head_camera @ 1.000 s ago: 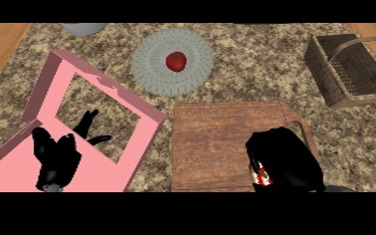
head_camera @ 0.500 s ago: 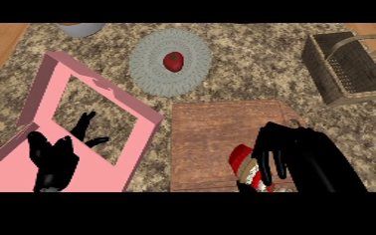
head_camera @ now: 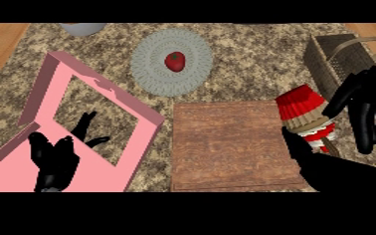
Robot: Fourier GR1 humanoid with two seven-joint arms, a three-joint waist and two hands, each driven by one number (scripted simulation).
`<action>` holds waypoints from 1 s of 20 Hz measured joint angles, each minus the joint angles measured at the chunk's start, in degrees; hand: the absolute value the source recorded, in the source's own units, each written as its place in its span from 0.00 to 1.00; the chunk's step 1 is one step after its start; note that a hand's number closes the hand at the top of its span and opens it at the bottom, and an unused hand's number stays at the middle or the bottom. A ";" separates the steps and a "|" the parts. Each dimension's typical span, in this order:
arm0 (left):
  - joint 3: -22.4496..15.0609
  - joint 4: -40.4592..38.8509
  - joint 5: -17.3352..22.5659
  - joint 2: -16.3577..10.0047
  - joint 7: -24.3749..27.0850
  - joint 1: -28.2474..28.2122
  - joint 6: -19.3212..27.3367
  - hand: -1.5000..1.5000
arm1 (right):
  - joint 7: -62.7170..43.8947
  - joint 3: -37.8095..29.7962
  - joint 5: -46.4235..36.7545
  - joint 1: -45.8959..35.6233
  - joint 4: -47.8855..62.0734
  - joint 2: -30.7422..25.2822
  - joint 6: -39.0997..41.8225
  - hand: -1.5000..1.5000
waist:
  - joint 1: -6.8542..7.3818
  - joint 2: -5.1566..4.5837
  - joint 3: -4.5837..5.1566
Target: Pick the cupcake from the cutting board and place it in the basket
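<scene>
cupcake [head_camera: 301, 104]: at the right edge of the cutting board [head_camera: 228, 144], overlapping it; tilted, red wrapper pointing away, white-and-red topping toward the near side; topping partly covered by the hand; whether it touches the board cannot be told
right hand [head_camera: 334, 172]: right of the board; fingers curled round the cupcake from the right, thumb side dark beneath it; cut off by the right edge of the view
basket [head_camera: 330, 62]: dark wicker, beyond the board's far right corner; cut off at the right, near side hidden behind the fingers
left hand [head_camera: 55, 159]: left of the board, over a pink frame [head_camera: 66, 69]; fingers straight and spread, holding nothing
grey plate [head_camera: 154, 74]: beyond the board; small red thing [head_camera: 175, 61] on it, kind hard to make out
grey bowl [head_camera: 81, 28]: far beyond-left of the board; only a sliver shows
counter [head_camera: 249, 45]: speckled brown-and-beige stone under the board; orange wood strips at the far corners
</scene>
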State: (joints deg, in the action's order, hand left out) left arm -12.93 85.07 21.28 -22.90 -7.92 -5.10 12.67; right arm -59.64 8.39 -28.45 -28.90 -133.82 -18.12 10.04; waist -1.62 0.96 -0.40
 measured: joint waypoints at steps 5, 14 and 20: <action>-0.09 0.25 0.02 -0.02 0.13 -0.19 0.18 0.50 | -1.92 -11.74 6.69 -8.16 2.25 -4.22 0.98 1.00 | 0.12 0.06 0.09; -0.60 0.40 0.33 -0.34 -0.02 0.36 -0.41 0.50 | -0.51 -25.53 18.03 -21.66 20.78 -16.62 3.92 1.00 | 1.06 -0.34 0.18; -0.96 -0.23 0.22 -0.27 -0.25 1.35 -0.56 0.50 | 4.33 -27.67 20.05 -25.21 34.25 -23.71 7.18 1.00 | 1.80 -0.70 0.00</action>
State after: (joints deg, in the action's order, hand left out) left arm -13.89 84.84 21.50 -23.17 -8.17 -3.75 12.11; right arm -55.31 -19.28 -8.40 -54.10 -99.57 -41.83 17.21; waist 0.18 0.26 -0.40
